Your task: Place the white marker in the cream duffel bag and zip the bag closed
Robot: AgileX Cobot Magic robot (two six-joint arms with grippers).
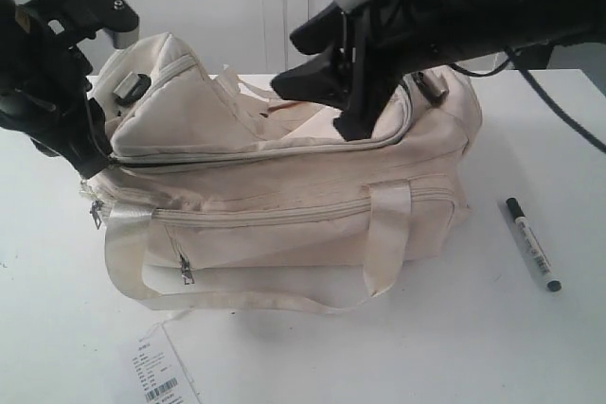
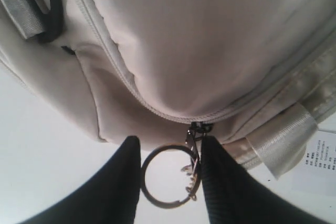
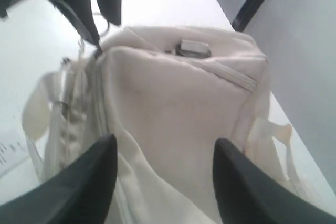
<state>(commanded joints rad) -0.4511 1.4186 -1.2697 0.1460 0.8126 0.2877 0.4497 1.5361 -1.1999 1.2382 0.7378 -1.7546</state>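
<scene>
Because the white marker (image 1: 532,244) looks slim, rigid and smooth, and is probably light, it may roll; take it across the middle of its barrel. It lies on the table (image 1: 454,347), outside the bag, below your right claw (image 3: 164,148) and well off to its outer side. That claw hangs spread and empty just above the soft, slumping cream duffel bag (image 1: 284,205). Only the exterior view shows the marker. Both wrist views show a metal ring (image 2: 167,206) between your left claw (image 2: 170,145)'s fingers; whether they pinch it, you cannot tell.
</scene>
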